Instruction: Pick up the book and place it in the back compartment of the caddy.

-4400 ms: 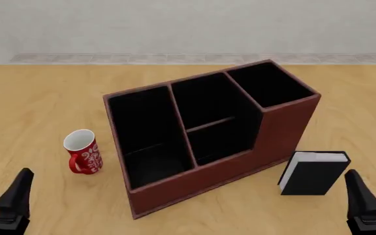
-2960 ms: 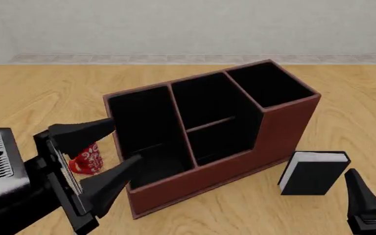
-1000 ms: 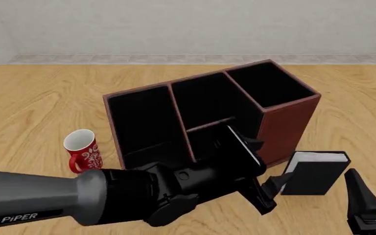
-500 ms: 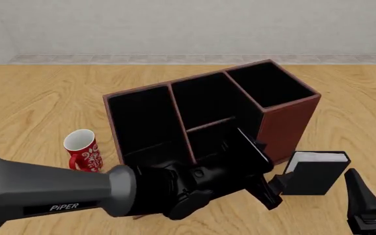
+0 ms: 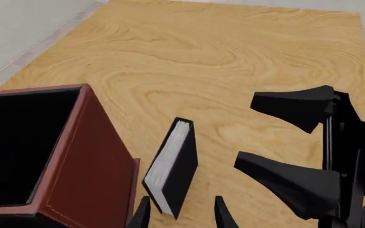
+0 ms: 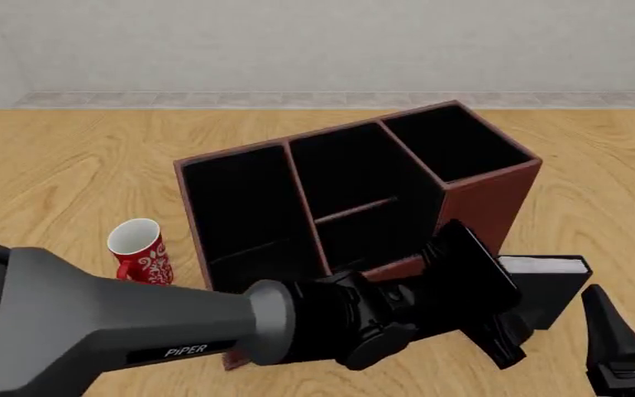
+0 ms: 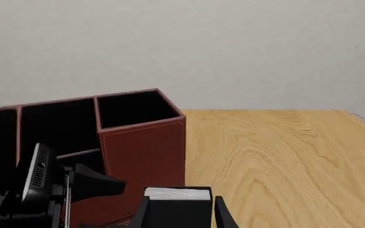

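Black book (image 6: 549, 285) just beyond left pincer (image 5: 177, 216) fingers

The large reddish-brown rectangular caddy with black-lined cells (image 6: 340, 207) stands at the middle of the light wooden table (image 6: 64, 165), set at an angle. The small red-and-white patterned mug (image 6: 139, 251) stands to its left, apart from it. The small thick black hardcover book with white page edges (image 6: 546, 285) stands upright just beside the caddy's near right corner. The left gripper (image 6: 502, 327) reaches across in front of the caddy to the book, and the right gripper (image 6: 627, 335) sits right of the book at the near edge.
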You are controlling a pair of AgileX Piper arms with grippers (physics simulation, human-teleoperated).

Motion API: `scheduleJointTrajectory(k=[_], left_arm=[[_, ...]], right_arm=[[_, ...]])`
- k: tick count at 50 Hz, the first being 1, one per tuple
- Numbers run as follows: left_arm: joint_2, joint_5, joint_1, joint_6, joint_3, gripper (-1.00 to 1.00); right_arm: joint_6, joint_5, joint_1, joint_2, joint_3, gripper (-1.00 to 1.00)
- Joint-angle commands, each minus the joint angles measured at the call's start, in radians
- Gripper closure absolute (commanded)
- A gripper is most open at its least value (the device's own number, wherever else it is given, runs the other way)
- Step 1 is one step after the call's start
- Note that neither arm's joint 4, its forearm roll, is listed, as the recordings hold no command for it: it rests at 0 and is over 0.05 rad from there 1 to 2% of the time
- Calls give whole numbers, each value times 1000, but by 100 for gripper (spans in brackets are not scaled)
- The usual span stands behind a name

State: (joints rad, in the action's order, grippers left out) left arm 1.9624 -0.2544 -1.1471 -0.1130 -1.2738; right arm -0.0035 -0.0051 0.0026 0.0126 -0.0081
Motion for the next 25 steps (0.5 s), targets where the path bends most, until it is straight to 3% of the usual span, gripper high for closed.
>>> scheduleJointTrajectory(k=[1, 11, 13, 25], left_arm=[[39, 83, 11, -11, -108, -100], [78, 69, 25, -12, -103, -100], [80, 89, 44, 39, -111, -100], [120, 82, 50, 2, -127, -100]], right_arm=[[1, -1, 0, 2, 0, -100], [0, -2, 0, 2, 1, -100], [-1, -3, 1, 1, 2, -100], [1, 0, 0, -1, 1, -100]])
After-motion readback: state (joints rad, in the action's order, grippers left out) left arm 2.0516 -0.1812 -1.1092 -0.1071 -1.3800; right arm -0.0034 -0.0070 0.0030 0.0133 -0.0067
